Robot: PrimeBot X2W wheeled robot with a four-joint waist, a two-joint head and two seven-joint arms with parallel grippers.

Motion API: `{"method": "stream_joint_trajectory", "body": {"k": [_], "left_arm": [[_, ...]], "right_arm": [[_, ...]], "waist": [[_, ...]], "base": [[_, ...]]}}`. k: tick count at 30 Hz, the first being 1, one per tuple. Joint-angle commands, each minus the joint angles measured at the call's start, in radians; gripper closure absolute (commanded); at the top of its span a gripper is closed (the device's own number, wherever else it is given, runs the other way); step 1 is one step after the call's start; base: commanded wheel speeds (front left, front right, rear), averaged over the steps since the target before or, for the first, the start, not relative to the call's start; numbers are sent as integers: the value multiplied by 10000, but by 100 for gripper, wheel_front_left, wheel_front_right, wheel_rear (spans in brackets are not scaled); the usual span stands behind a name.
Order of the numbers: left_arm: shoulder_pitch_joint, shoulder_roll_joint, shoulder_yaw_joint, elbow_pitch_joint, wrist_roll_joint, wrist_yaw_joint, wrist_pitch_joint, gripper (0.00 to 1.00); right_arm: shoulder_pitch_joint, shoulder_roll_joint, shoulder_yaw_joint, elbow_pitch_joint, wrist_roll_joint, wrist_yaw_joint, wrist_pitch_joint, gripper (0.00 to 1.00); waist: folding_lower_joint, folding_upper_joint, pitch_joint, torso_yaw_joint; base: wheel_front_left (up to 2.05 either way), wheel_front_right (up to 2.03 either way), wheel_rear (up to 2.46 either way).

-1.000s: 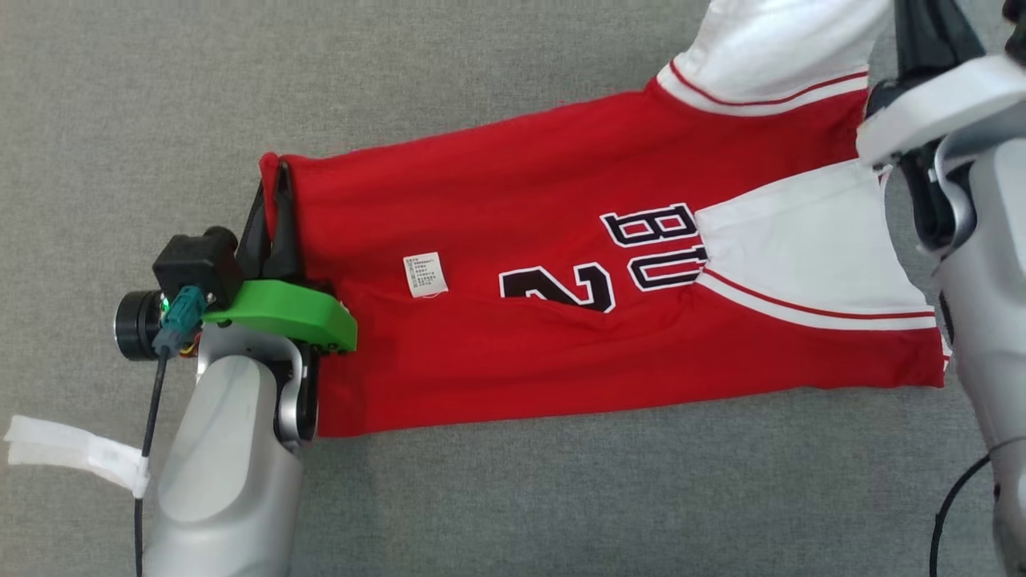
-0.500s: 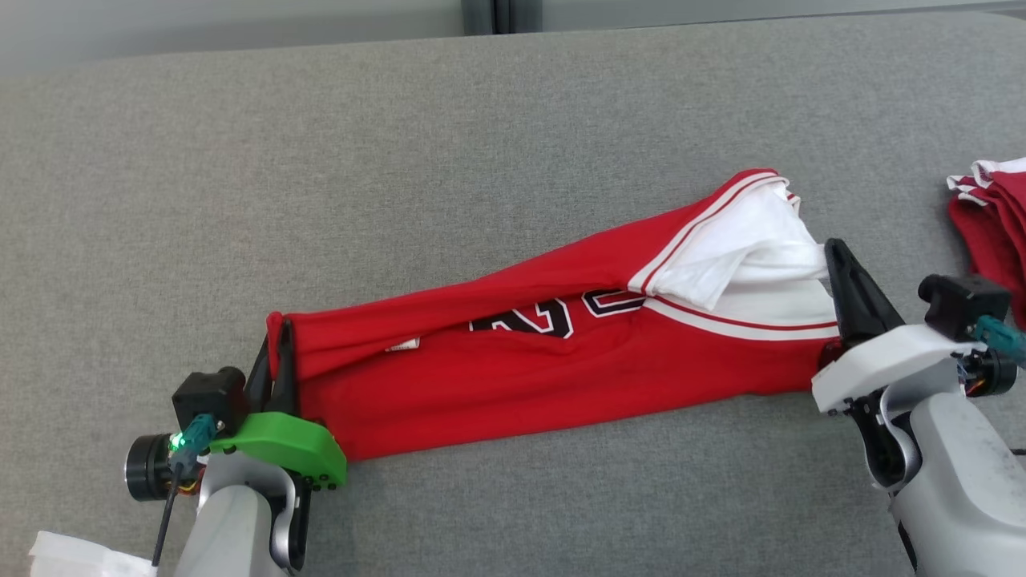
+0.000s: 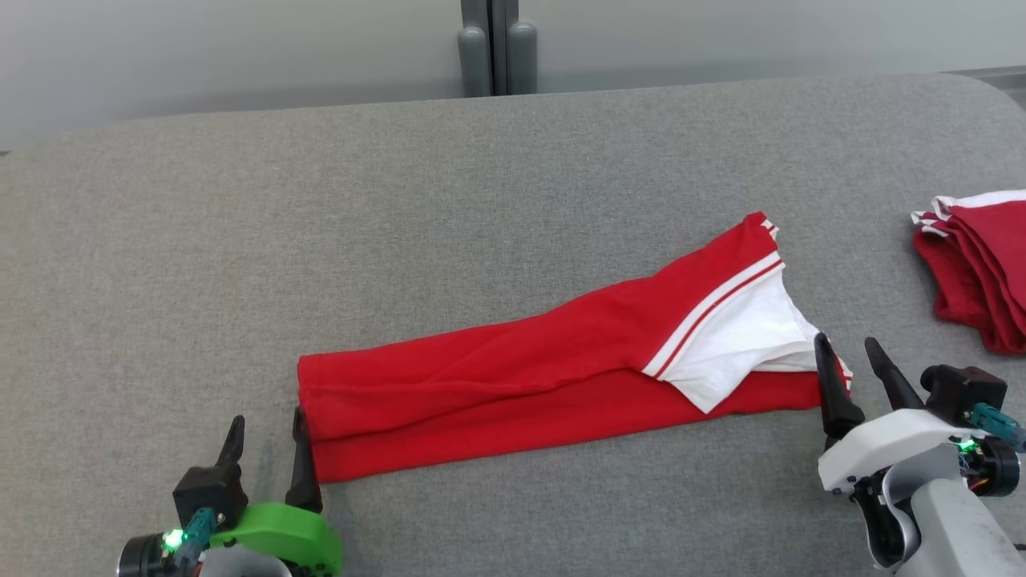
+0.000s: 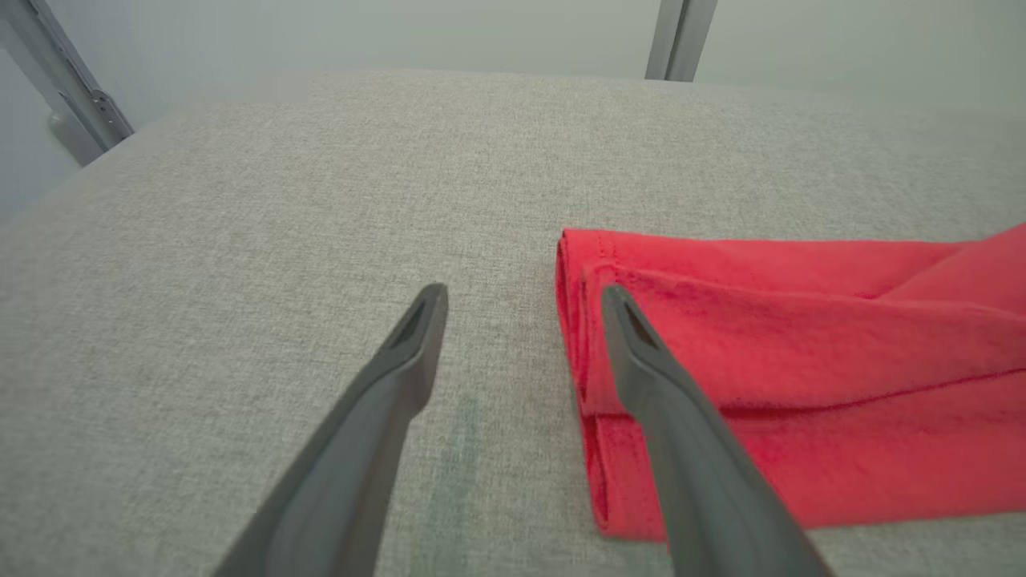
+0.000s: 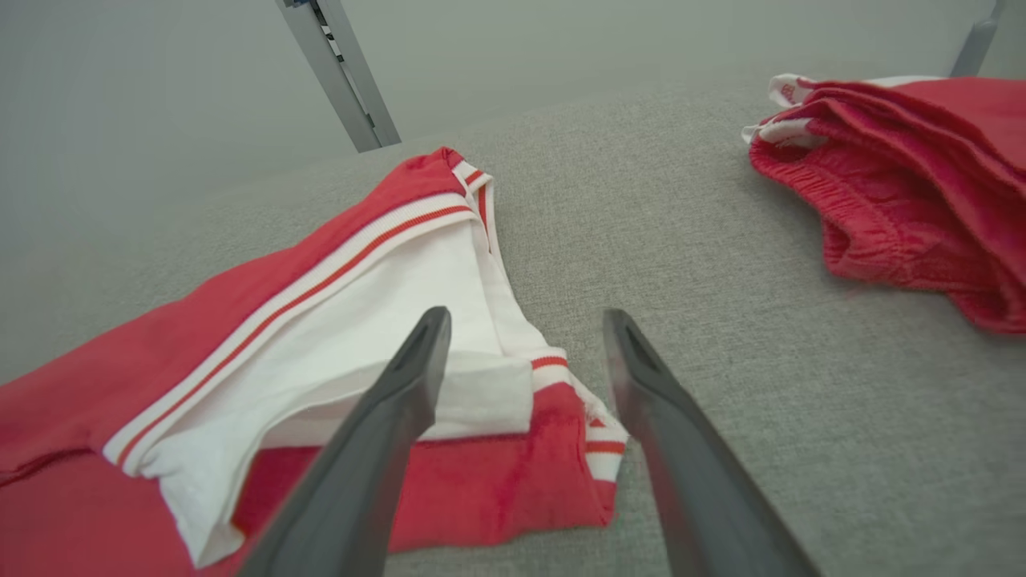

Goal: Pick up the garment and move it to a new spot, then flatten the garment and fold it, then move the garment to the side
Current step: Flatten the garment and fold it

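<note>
Long fold laid down, both grippers wide and empty

The left gripper (image 3: 267, 425) stands spread, holding nothing, with the hem end of the garment (image 3: 521, 385) just beside its inner finger. The right gripper (image 3: 846, 353), equally spread and empty, sits at the sleeve end. Between them the garment lies as a narrow strip, so folding seems under way, and next come fresh grips to shorten it. The right wrist view reveals a red pile (image 5: 898, 200) beyond its fingers, while the left wrist view shows stacked hem layers
</note>
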Motion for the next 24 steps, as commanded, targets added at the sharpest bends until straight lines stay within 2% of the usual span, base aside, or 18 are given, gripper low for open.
{"method": "stream_joint_trajectory", "body": {"k": [1,9,16,22,23,24], "left_arm": [[284,57,-40,-252,-141,117,5,0],[621,58,-959,-1346,-775,584,5,0],[95,54,-1711,-1603,-954,684,4,0],[-40,52,-1921,-1609,-1035,733,4,0],[-25,51,-1943,-1596,-1053,740,4,0],[2,51,-1950,-1586,-1074,752,4,0]], "right_arm": [[148,8,-118,-61,-162,-17,-37,0],[-531,-165,-306,470,-819,-17,-38,0],[-1837,-442,-627,2405,-1473,-17,96,0],[-2185,-307,-502,4080,-1265,-17,543,0],[-2138,-319,-566,4364,-1205,-19,533,57],[-2079,-376,-614,4600,-1186,-23,509,100]], "waist": [[0,0,-129,123],[0,0,75,803],[0,0,460,1483],[0,0,582,1675],[0,0,591,1666],[0,0,596,1637]], "base": [[0,0,0],[0,0,0],[0,0,0],[0,0,0],[0,0,0],[0,0,0]]}}
